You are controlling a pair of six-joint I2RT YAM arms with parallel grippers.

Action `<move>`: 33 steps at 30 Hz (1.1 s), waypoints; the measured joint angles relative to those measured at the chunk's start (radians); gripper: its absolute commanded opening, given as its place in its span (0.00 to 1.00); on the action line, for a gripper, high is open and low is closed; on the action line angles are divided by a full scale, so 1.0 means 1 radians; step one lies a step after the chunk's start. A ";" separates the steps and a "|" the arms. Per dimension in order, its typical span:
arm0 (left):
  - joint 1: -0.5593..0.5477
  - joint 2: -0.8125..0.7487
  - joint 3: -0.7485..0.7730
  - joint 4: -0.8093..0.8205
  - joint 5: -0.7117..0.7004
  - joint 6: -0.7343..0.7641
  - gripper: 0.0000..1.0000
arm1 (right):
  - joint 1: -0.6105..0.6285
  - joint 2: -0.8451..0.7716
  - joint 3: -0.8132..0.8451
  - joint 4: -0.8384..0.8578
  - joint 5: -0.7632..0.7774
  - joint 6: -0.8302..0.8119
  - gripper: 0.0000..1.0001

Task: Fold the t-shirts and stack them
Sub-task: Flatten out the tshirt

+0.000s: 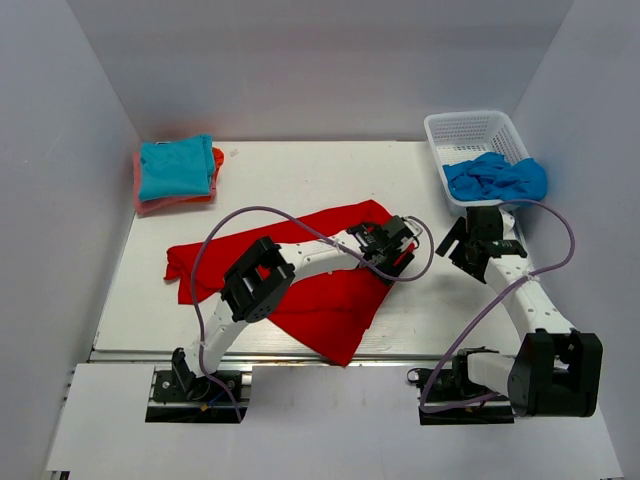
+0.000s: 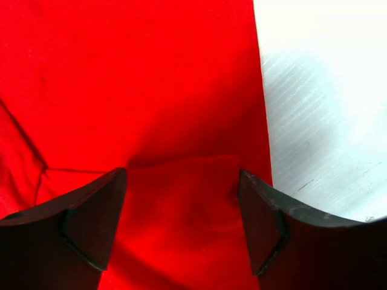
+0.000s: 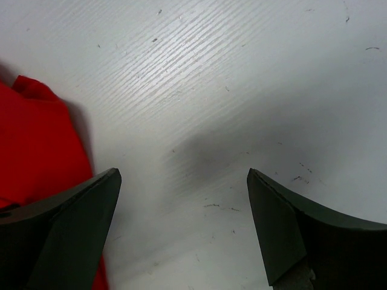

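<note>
Red t-shirt (image 2: 151,90) sits right under the left jaws, which are spread wide with nothing gripped, over a crease near the shirt's right edge. Right jaws are equally wide and empty, over bare surface (image 3: 242,90), shirt edge just off to their left. Shirt lies spread and rumpled mid-surface, not yet folded. Turquoise t-shirt (image 1: 177,167) is folded on top of the orange-pink one (image 1: 148,200) at the far left corner. Blue cloth (image 1: 495,178) spills from the white basket (image 1: 470,128) far right. Suggest: bring both jaws to the same edge, pinch one layer only, lift together and carry over evenly so the fold lands square.
</note>
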 measured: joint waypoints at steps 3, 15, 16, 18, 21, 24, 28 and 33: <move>-0.002 0.000 -0.001 -0.002 0.000 0.000 0.74 | -0.005 0.019 -0.002 0.000 -0.019 -0.002 0.90; -0.015 0.000 -0.009 0.013 0.027 0.009 0.00 | -0.010 0.026 -0.003 0.019 -0.056 -0.021 0.90; -0.015 0.000 -0.015 0.021 0.037 0.012 0.00 | -0.010 0.026 -0.003 0.023 -0.058 -0.022 0.90; -0.015 -0.002 -0.027 0.032 0.050 0.014 0.00 | -0.010 0.026 -0.003 0.026 -0.061 -0.024 0.90; -0.015 -0.020 -0.056 0.055 0.061 0.017 0.00 | -0.010 0.026 -0.003 0.031 -0.078 -0.034 0.90; -0.016 -0.072 -0.124 0.084 0.064 0.021 0.00 | -0.010 0.018 -0.019 0.069 -0.130 -0.061 0.90; -0.011 -0.225 -0.262 0.129 0.053 0.018 0.00 | -0.009 -0.019 -0.070 0.138 -0.223 -0.101 0.87; 0.000 -0.465 -0.392 0.168 -0.074 -0.012 0.00 | -0.002 -0.031 -0.080 0.215 -0.329 -0.147 0.83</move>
